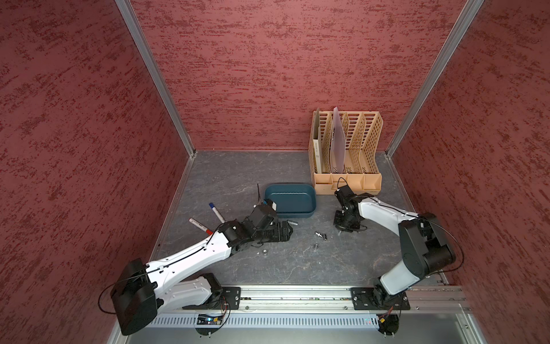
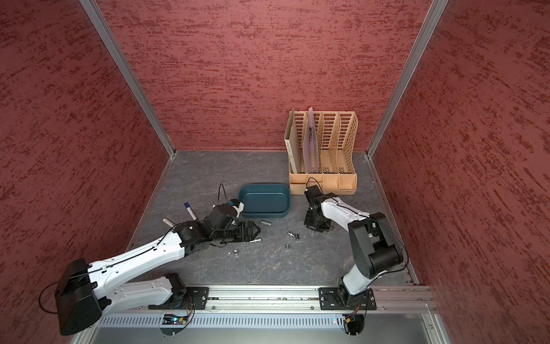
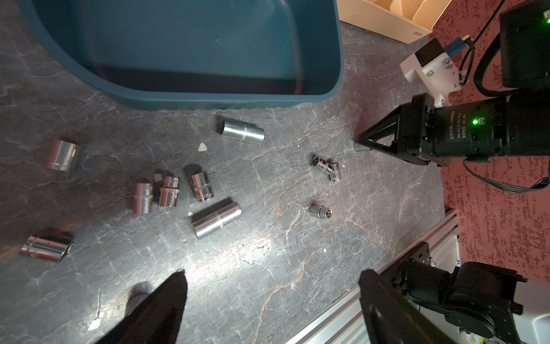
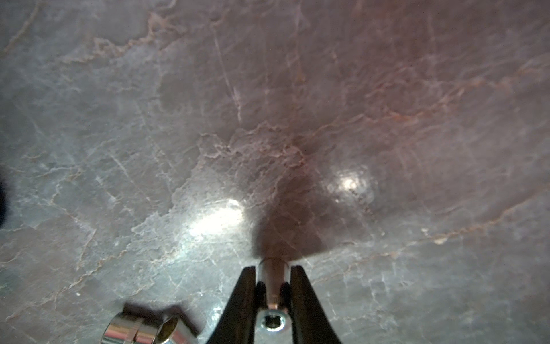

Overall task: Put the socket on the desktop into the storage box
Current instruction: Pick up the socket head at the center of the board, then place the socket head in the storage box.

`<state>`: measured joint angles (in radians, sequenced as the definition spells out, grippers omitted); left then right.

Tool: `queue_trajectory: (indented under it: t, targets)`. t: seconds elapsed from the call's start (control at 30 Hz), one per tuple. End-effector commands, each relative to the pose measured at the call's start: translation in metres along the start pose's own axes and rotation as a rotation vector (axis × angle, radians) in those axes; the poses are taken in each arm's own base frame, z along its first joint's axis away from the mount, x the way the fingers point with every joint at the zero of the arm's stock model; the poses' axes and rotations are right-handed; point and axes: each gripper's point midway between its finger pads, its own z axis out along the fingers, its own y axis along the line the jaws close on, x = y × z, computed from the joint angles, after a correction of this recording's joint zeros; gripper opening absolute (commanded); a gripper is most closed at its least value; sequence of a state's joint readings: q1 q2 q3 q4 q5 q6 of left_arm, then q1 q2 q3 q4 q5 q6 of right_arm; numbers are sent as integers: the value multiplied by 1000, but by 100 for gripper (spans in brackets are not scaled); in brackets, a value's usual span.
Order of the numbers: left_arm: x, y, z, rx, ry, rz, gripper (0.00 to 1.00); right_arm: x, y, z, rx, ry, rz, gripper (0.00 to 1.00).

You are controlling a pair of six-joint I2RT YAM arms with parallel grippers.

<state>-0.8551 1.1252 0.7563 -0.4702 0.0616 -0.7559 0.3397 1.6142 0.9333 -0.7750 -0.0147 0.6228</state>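
Chrome socket (image 4: 272, 286) clamped in right gripper (image 4: 273, 269); left gripper (image 3: 272, 272) spread wide

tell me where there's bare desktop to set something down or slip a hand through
Bare: the back-left desktop between the back wall and the storage box, and the near strip between the sockets and the rail. Crowded: right in front of the box, where sockets lie scattered, and beside the markers.

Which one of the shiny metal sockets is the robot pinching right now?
The small silver metal socket, clamped between the right gripper's black fingertips. The others lie loose on the dark grey marbled desktop.
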Motion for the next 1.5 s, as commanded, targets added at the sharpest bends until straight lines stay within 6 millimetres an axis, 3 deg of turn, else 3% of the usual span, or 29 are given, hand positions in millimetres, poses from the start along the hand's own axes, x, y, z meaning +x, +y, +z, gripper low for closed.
queue_trajectory:
  t: [0.0, 0.33, 0.5, 0.77, 1.1, 1.47]
  targets:
    - [-3, 1, -2, -2, -28, -13, 93, 2, 2, -9, -15, -16, -3, 14]
    - [-16, 21, -7, -40, -45, -81, 93, -11, 22, -51, -74, -84, -40, 13]
    - [-23, 35, -13, -66, -64, -120, 93, -21, 44, -74, -110, -118, -79, 13]
    - [-31, 51, -23, -80, -87, -175, 93, -36, 86, -94, -164, -152, -138, 13]
    - [-28, 63, -32, -96, -91, -209, 93, -47, 139, -87, -182, -143, -219, 13]
    - [-21, 70, -35, -103, -83, -229, 93, -60, 160, -53, -128, -111, -254, 12]
